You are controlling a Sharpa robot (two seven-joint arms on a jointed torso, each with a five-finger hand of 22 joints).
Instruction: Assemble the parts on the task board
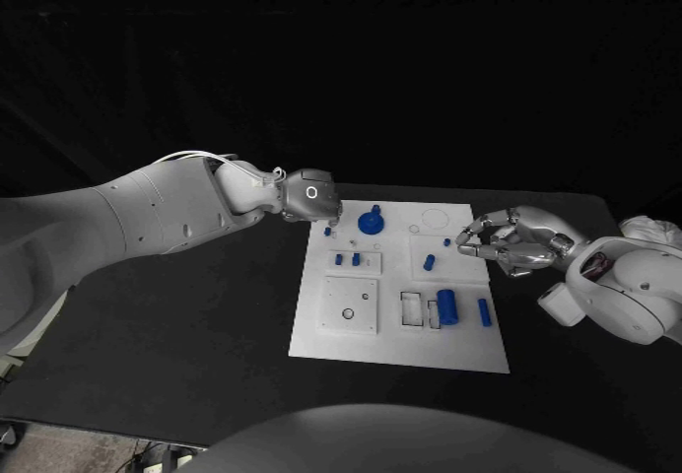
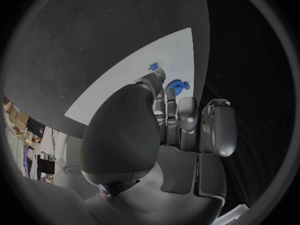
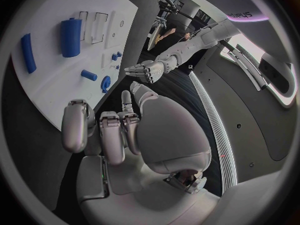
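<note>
table: black, carrying the white task board in its middle
task board: a white plate lying flat between the two hands; the head view shows its whole face, the left wrist view only a pale wedge of it, the right wrist view one curved stretch
left hand: at the board's far left corner, just above the edge; in the left wrist view the fingers lie close together, pointing at the board with nothing between them, so it grasps nothing, though whether it is fully clenched I cannot tell
right hand: just off the board's right edge, fingers curled inward; the right wrist view shows them bent and empty, clenched on nothing
cylinder: largest blue part, lying near the board's near right; seen also from the right wrist
gear: blue, at the board's far edge, close to the left hand; its toothed rim shows in the left wrist view
bar: slim blue piece right of the cylinder, curved in the right wrist view
small peg: blue, mid-board toward the right
</note>
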